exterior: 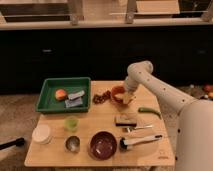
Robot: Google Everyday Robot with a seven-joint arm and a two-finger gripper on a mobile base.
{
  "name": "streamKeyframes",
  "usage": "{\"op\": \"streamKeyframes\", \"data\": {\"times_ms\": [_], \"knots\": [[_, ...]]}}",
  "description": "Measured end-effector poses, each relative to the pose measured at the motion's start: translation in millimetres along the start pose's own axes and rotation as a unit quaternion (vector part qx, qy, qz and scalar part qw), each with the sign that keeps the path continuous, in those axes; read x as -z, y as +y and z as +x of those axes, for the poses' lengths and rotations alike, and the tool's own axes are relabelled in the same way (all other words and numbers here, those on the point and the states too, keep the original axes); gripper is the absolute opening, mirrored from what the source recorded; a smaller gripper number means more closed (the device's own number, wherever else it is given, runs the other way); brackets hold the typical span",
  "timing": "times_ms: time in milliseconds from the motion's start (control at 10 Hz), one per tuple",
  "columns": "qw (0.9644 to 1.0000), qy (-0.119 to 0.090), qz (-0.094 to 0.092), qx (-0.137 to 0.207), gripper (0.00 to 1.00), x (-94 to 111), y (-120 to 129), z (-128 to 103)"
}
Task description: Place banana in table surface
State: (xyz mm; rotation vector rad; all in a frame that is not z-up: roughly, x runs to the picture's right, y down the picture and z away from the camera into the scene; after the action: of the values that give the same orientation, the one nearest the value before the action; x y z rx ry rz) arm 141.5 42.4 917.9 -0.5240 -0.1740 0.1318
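Note:
My gripper (127,93) hangs from the white arm that comes in from the right. It is down at the right rim of the orange bowl (118,93), at the back middle of the table surface (95,120). A pale yellow piece, the banana (128,98), shows right at the gripper, at the bowl's right edge. I cannot tell whether it is held or lies in the bowl.
A green tray (50,102) at the back left holds an orange-red fruit (61,94) and grey items. Red bits (101,97) lie left of the bowl and a green chili (150,111) lies to its right. In front are a green cup (71,122), a white jar (41,134), a metal cup (73,144), a dark red bowl (103,145) and utensils (142,140).

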Motion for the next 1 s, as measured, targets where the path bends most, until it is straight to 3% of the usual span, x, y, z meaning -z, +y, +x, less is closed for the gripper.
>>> {"op": "streamKeyframes", "data": {"times_ms": [100, 500, 600, 800, 1000], "knots": [[1.0000, 0.000, -0.002, -0.001, 0.70, -1.2, 0.2, 0.9], [1.0000, -0.001, -0.006, -0.002, 0.45, -4.8, -1.1, 1.5], [1.0000, 0.000, -0.008, -0.002, 0.43, -5.2, -1.2, 2.5], [0.9999, -0.001, -0.010, -0.003, 0.52, -6.5, -1.5, 3.4], [0.9999, -0.001, -0.014, -0.004, 0.54, -9.8, -1.2, 4.1]]}}
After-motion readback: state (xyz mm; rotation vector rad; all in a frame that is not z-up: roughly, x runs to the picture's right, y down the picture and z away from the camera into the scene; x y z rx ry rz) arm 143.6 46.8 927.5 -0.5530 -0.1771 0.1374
